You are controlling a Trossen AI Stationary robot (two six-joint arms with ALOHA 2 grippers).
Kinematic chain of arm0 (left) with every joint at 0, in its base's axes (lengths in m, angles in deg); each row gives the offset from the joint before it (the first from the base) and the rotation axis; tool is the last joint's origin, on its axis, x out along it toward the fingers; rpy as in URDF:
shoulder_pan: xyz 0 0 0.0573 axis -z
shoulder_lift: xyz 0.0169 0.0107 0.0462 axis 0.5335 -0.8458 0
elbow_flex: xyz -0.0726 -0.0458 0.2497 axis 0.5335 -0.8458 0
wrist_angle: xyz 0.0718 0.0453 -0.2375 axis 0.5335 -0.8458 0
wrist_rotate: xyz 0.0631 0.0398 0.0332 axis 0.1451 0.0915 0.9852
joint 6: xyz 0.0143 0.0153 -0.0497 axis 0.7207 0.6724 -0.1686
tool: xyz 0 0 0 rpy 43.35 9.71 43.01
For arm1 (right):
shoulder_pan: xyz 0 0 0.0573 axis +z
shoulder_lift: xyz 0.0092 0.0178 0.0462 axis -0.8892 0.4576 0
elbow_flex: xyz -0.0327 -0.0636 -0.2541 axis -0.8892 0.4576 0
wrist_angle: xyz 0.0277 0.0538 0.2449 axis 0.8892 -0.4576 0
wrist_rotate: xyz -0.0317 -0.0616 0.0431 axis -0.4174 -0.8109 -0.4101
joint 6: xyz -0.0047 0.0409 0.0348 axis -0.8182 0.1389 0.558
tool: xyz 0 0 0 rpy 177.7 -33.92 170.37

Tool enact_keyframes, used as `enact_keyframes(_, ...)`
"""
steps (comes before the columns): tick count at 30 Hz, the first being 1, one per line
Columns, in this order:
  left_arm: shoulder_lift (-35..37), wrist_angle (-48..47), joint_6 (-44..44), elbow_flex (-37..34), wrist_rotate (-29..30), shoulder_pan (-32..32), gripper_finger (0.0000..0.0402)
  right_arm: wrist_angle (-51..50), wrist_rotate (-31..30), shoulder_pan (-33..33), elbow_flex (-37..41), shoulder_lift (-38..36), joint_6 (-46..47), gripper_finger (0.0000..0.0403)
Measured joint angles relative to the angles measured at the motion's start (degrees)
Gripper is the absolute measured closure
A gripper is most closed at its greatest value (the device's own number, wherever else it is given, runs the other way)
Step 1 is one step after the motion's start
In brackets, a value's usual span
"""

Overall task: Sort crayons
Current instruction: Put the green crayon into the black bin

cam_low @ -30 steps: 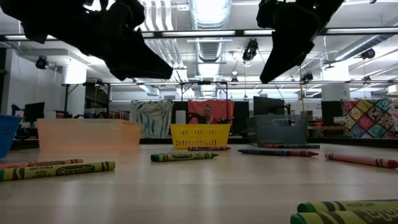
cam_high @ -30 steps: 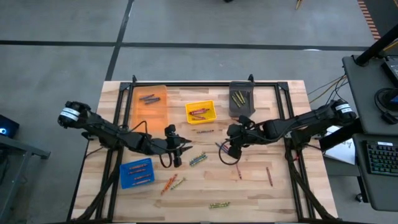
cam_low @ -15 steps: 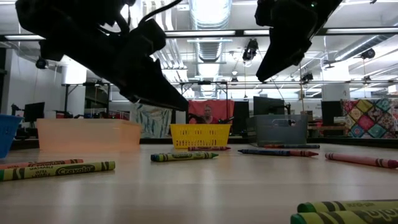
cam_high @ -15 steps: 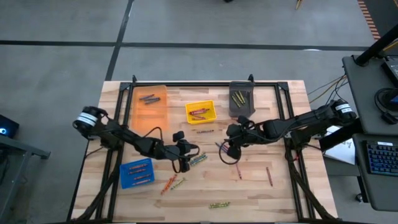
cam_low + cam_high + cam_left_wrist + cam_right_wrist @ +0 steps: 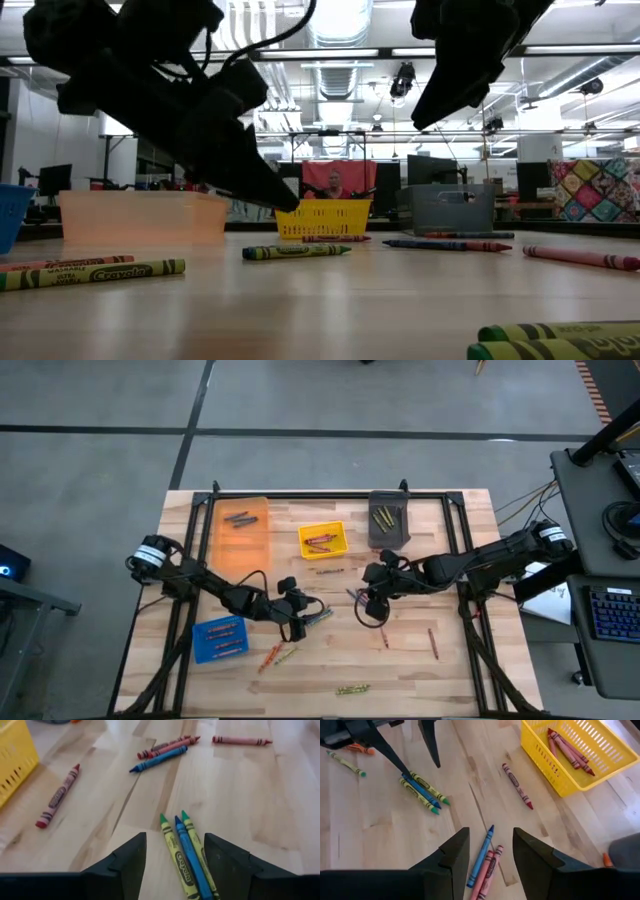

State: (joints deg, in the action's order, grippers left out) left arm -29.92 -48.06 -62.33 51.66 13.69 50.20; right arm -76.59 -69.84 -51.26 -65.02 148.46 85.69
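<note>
Since the earlier frames the left gripper (image 5: 297, 622) has come down low, its fingers (image 5: 122, 865) now partly open. They straddle the near ends of a cluster of three crayons (image 5: 185, 851), two green with one blue between, lying side by side on the wooden table (image 5: 400, 670). No contact with them is visible; nothing is held. "Crayola" is legible on the left green wrapper.

Right gripper (image 5: 372, 607) hangs above the table, right of the yellow bin (image 5: 322, 540), fingers (image 5: 449, 856) also partly open and empty. Below it lie a blue crayon (image 5: 480, 855) and two pink-red crayons (image 5: 488, 871), side by side.

A red crayon (image 5: 517, 785) lies loose just beside the yellow bin, which holds several red ones. In the low view, a yellow-green crayon (image 5: 92, 273) in the foreground reads "Crayola". Further crayons are scattered over the table.
</note>
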Motion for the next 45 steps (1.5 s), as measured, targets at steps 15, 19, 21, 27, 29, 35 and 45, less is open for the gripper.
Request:
enact_keyframes(15, -2.68, 0.37, -1.3, -0.09, 0.2, 0.0, 0.0219, 0.2, -0.44, 0.0, 0.02, 0.0, -0.01, 0.0264)
enact_keyframes(19, -4.31, 0.61, -1.31, -0.09, 0.23, 0.0, 0.0219, 0.29, -0.44, 0.0, 0.02, 0.06, -0.01, 0.0264)
enact_keyframes(21, -4.79, 0.8, -1.31, -0.09, 0.25, 0.0, 0.0219, 0.45, -0.44, 0.0, 0.02, 0.31, 0.0, 0.0264)
enact_keyframes(27, -5.53, 0.77, -1.29, -0.09, 0.28, -0.02, 0.0229, 1.53, -0.44, 0.0, 0.02, 2.85, -0.01, 0.0264)
enact_keyframes(29, -5.53, 0.48, -1.31, -0.11, 0.29, -0.02, 0.0234, 1.61, -0.45, 0.0, 0.04, 3.92, -0.01, 0.0264)
enact_keyframes(35, -5.53, -0.82, -1.3, -0.07, 0.77, -0.02, 0.0255, 2.46, -0.44, 0.0, 0.04, 7.08, 0.12, 0.0264)
enact_keyframes(45, -5.42, -2.63, -0.29, -0.02, 1.49, 0.0, 0.0374, 4.42, -0.44, -0.01, 0.04, 9.3, 0.01, 0.0264)
